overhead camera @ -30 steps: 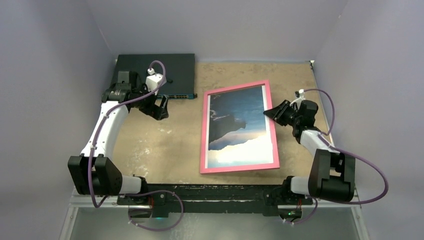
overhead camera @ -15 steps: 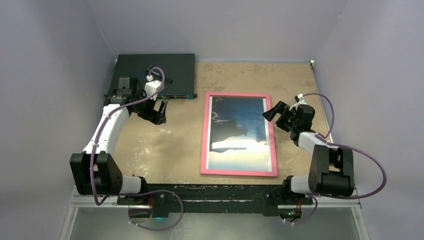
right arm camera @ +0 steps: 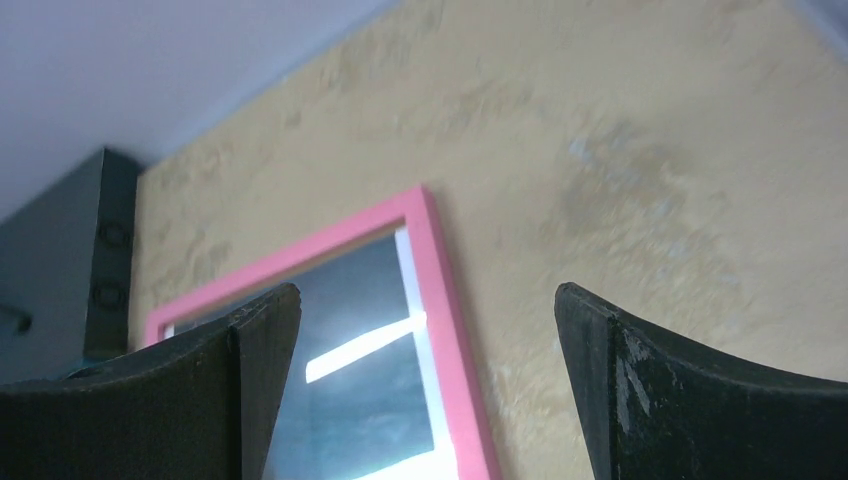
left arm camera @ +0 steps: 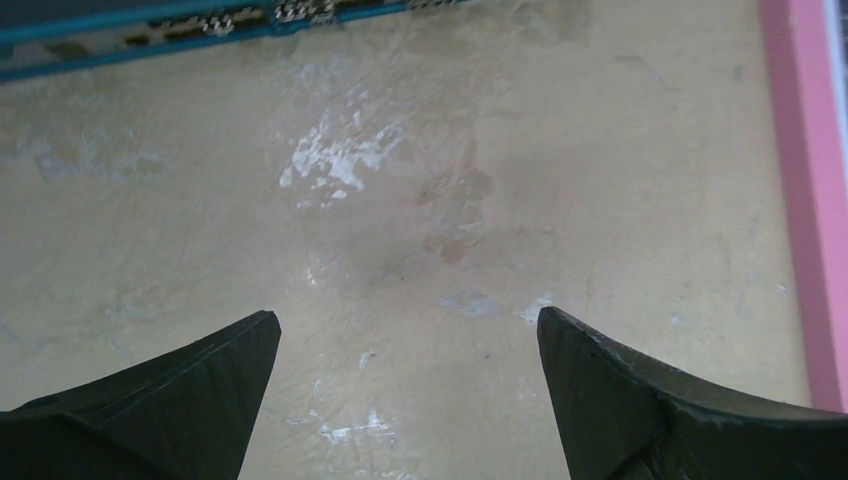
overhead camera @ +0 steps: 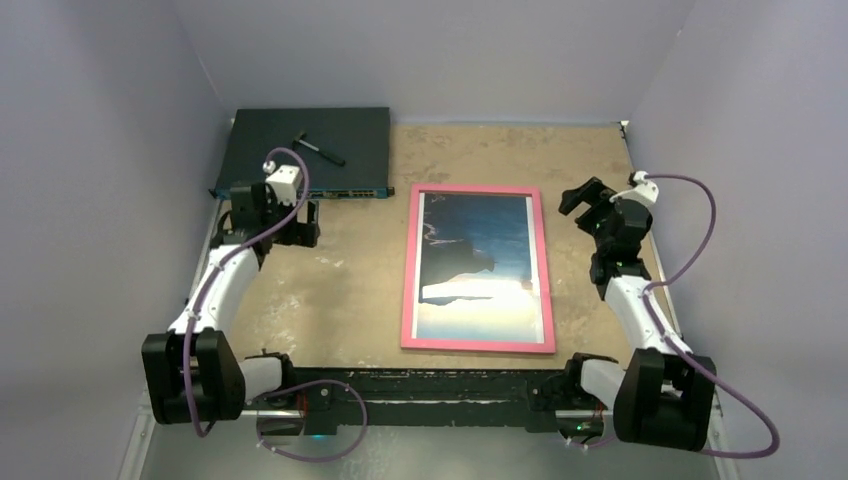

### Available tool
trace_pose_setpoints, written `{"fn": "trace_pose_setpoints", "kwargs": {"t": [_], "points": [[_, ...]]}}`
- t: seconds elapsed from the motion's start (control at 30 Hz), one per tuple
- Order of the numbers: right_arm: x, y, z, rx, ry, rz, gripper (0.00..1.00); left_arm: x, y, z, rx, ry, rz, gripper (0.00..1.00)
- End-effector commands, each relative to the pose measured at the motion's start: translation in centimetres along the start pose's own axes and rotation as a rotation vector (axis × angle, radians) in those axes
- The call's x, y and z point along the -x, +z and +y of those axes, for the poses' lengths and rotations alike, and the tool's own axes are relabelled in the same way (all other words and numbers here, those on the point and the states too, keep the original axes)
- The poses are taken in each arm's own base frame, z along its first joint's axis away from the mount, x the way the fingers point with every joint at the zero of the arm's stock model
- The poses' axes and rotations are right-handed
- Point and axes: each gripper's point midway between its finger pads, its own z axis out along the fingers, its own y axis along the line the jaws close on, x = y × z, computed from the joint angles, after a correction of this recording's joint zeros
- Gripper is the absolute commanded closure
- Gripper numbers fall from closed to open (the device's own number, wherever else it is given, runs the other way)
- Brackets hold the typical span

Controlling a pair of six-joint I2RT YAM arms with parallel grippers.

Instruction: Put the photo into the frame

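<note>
The pink frame [overhead camera: 477,188] lies flat in the middle of the table, face up. The photo [overhead camera: 478,255], dark blue with white streaks, shows inside it behind the pane. My right gripper [overhead camera: 586,204] hovers just off the frame's upper right corner, open and holding nothing. In the right wrist view its fingertips [right arm camera: 428,292] straddle the frame's pink corner [right arm camera: 437,270] from above, with the photo [right arm camera: 350,400] below left. My left gripper [overhead camera: 302,224] is open over bare table left of the frame. In its wrist view [left arm camera: 407,315] only the frame's pink edge [left arm camera: 806,200] shows.
A dark flat electronics box [overhead camera: 300,135] sits at the back left with a small hammer [overhead camera: 320,150] on top; its port strip [left arm camera: 150,25] runs along the left wrist view's top. Walls enclose the tan table [overhead camera: 330,290] on three sides.
The frame, tilted with the right gripper at its right edge, dropped flat. The right gripper opened and drew back up and right. The left arm pulled back toward the left.
</note>
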Motion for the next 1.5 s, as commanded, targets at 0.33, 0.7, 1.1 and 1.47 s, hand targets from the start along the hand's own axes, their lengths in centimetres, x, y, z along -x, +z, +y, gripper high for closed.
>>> {"fn": "trace_pose_setpoints", "kwargs": {"t": [0.33,0.7,1.1,1.47], "points": [[3.2,-3.5,-5.7,-0.173,-0.131,-0.479,0.01,-1.7,6.7,3.2,0.167,-0.145,-0.432,0.00],[3.0,-4.3,-6.1,-0.141,-0.213,-0.595,0.01,-0.7,6.9,3.0,0.172,-0.155,-0.551,0.00],[0.4,-0.7,-0.8,0.004,-0.372,-0.586,0.01,-1.3,6.9,1.4,0.126,0.013,-0.660,0.00],[-1.5,2.7,0.6,0.043,-0.446,-0.464,0.01,-1.4,7.6,1.9,0.142,-0.004,-0.627,0.00]]}}
